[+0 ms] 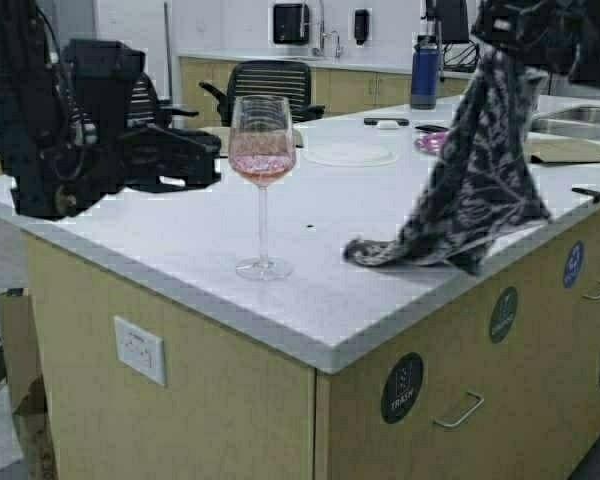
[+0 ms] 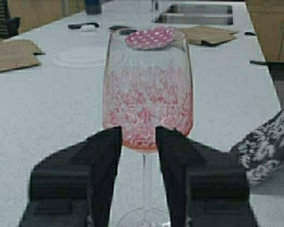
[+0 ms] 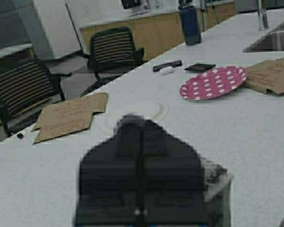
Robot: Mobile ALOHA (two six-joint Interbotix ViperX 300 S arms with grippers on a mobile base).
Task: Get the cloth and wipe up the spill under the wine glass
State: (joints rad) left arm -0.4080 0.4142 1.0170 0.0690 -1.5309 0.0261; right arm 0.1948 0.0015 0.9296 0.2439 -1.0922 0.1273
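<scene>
1. While the right end effector (image 1: pixel 515 30) grips the cloth (image 1: pixel 475 185) aloft, its tail drags on the tabletop (image 1: pixel 320 300).
2. Left end effector (image 2: pixel 138 142), open, faces the wine glass (image 1: pixel 262 180); a clumsy closure risks toppling it.

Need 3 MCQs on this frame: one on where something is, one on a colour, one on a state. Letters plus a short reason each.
1. Where is the cloth?
A. flat under the wine glass
B. hanging from the right claw, its lower end on the counter
C. in the sink

2. What colour is the dotted plate?
A. pink with white dots
B. blue
C. green

3. What is the state of the left claw?
A. shut on the stem
B. open, level with the base of the wine glass's bowl
C. holding the cloth

Answers:
1 B: the cloth drapes from the right claw down to the counter.
2 A: the right wrist view shows it.
3 B: a gap shows between its fingers before the wine glass.
</scene>
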